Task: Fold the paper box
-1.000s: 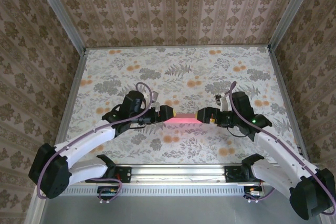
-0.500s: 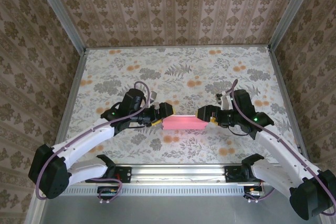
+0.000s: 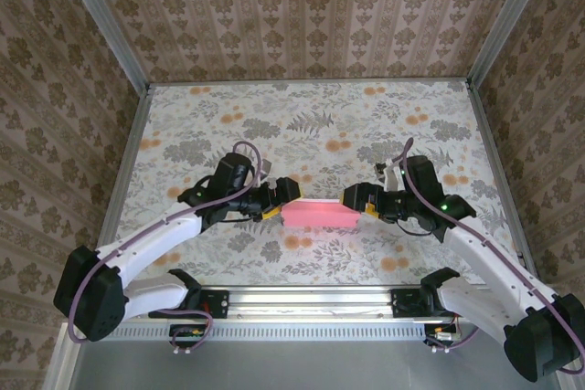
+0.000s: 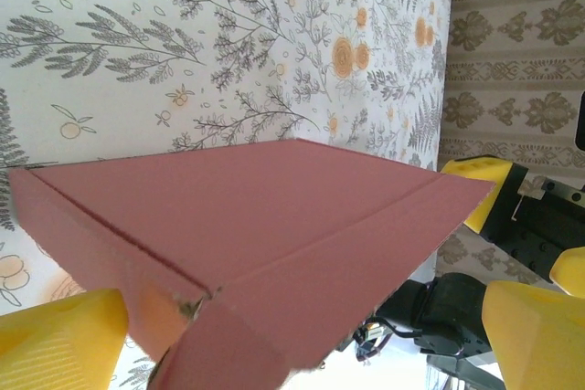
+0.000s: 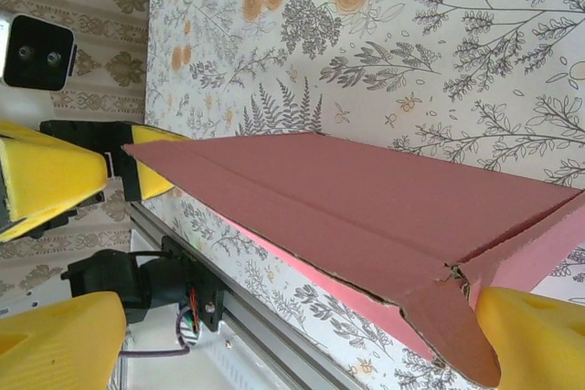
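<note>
Paper box (image 3: pixel 317 216) looks to rest mid-bench (image 3: pixel 366 125), pink face up, between your tools. Left tool (image 3: pixel 281 200) and right tool (image 3: pixel 355 200) both spread wide at its ends, nothing clamped. Folding looks mostly done; verify the end flaps are tucked.

paper box (image 3: pixel 318 215): one, pink
table (image 3: pixel 302 116): one, with a floral top
arms: two, the left arm (image 3: pixel 155 244) and the right arm (image 3: pixel 484 258)
grippers: two, the left gripper (image 3: pixel 281 200) and the right gripper (image 3: pixel 357 201)
yellow finger pads (image 4: pixel 59 344): four, two to each gripper, all four counted in the left wrist view
purple cables: two, the left cable (image 3: pixel 245 145) and the right cable (image 3: pixel 399 163), one looping over each arm
patterned walls: three, the back wall (image 3: pixel 311 15), the left wall (image 3: pixel 46 134) and the right wall (image 3: pixel 548 116)
metal rail (image 3: pixel 311 300): one, along the near edge
</note>
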You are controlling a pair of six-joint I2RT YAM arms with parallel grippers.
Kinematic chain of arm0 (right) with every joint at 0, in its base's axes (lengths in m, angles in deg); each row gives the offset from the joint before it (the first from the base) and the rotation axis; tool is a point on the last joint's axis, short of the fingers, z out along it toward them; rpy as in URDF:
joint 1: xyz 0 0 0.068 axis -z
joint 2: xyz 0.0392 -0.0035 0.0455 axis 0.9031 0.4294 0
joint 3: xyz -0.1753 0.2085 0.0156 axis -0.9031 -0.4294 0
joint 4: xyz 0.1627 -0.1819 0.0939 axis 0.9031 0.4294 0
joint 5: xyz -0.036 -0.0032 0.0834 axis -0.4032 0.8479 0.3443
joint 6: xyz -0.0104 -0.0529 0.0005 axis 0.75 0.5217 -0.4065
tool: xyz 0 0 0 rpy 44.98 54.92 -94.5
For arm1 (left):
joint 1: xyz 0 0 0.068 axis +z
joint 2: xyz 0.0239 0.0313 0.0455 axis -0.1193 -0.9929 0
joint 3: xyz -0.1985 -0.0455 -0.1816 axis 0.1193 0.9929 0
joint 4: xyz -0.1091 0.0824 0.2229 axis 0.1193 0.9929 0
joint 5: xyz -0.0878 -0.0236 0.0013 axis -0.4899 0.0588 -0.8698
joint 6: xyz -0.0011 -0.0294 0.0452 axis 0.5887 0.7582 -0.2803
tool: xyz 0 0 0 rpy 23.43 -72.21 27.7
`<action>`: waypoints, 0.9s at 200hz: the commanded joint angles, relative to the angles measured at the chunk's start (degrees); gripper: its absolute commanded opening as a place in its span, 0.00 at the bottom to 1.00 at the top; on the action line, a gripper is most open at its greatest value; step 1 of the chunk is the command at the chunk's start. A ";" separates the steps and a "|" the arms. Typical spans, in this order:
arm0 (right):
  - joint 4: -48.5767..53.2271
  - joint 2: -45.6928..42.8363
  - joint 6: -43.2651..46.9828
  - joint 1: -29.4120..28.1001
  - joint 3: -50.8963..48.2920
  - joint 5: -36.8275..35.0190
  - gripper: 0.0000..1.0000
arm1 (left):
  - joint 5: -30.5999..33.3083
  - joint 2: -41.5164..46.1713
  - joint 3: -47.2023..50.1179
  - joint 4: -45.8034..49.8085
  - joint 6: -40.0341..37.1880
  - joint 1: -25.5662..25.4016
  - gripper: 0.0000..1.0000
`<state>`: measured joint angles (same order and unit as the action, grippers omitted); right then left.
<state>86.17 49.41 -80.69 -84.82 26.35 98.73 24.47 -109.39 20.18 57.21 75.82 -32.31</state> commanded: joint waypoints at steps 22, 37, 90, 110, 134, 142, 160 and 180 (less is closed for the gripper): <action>2.84 -0.07 1.58 -0.21 1.49 -2.57 0.99 | -0.78 0.39 -1.23 1.15 -1.89 0.81 1.00; 4.89 -0.69 3.07 -0.20 2.26 -4.85 0.99 | -0.14 1.59 -1.37 2.48 -3.22 1.09 1.00; 14.31 -2.13 10.95 -0.10 6.86 -10.68 0.83 | 6.96 9.54 -6.67 16.27 -19.78 1.94 1.00; 17.09 -2.59 13.71 -0.14 8.85 -12.83 0.75 | 7.83 10.43 -8.35 21.01 -24.29 1.89 0.90; 19.33 -1.43 17.68 -0.21 11.02 -13.91 0.60 | 8.00 8.83 -10.20 25.09 -29.78 1.90 0.77; 20.60 -0.56 19.38 -0.20 12.11 -14.51 0.56 | 8.67 7.84 -11.18 26.75 -32.08 1.96 0.72; 23.15 1.36 22.53 -0.19 14.28 -15.75 0.47 | 8.77 5.55 -14.07 29.86 -37.30 1.94 0.64; 24.31 3.23 24.69 -0.21 15.73 -16.27 0.40 | 8.64 3.22 -16.43 31.33 -41.51 1.89 0.56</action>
<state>105.78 50.77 -61.54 -84.84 39.35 85.12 32.34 -104.47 7.48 83.26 43.69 -30.86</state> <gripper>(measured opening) 0.436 0.604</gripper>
